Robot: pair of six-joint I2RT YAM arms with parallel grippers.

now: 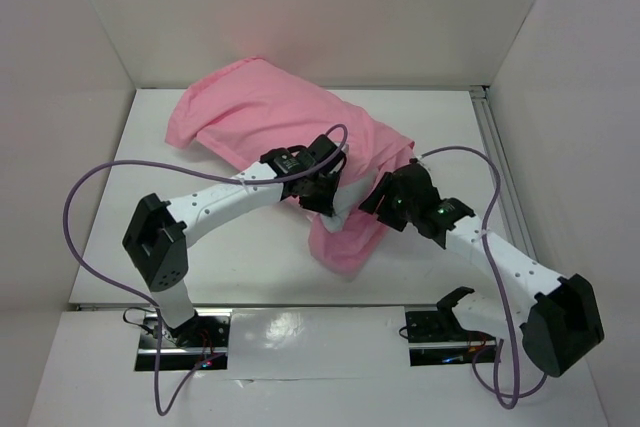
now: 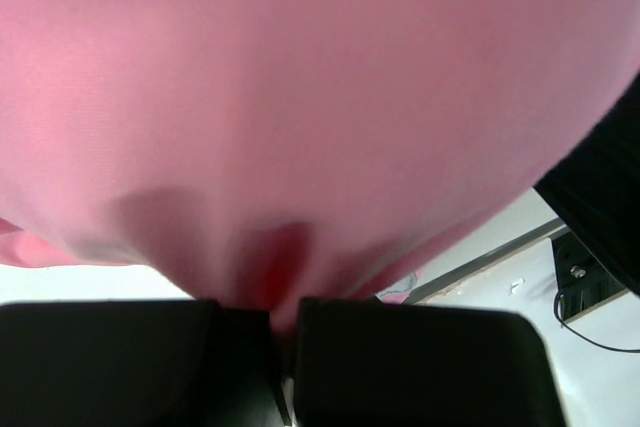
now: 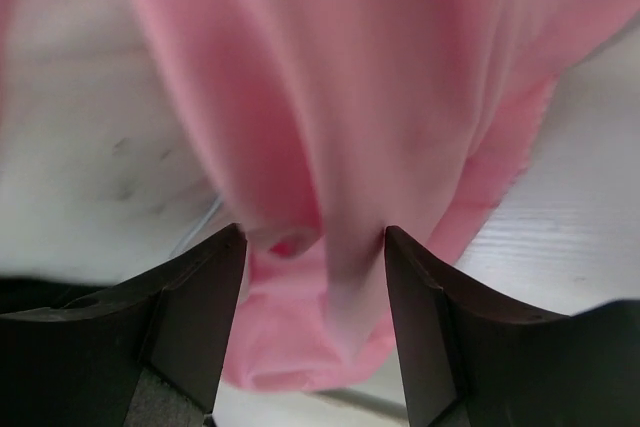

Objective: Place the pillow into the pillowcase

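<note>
The pink pillowcase [image 1: 270,112] lies plump across the back middle of the table, with a loose flap trailing toward the near side between the two arms. A white end of the pillow shows between the two grippers, out of the bulging cloth. My left gripper [image 1: 320,192] sits at the near edge of the bulge. In the left wrist view it [image 2: 283,312] is shut, pinching a fold of the pillowcase [image 2: 320,97]. My right gripper [image 1: 385,197] is just to the right of it. In the right wrist view it [image 3: 315,242] is open, with hanging folds of the pillowcase [image 3: 400,67] between its jaws.
White walls enclose the table [image 1: 150,147] on three sides. A metal rail [image 1: 495,147] runs along the right edge. Purple cables [image 1: 75,217] loop off both arms. The right arm's black body [image 2: 600,197] shows close beside the left gripper.
</note>
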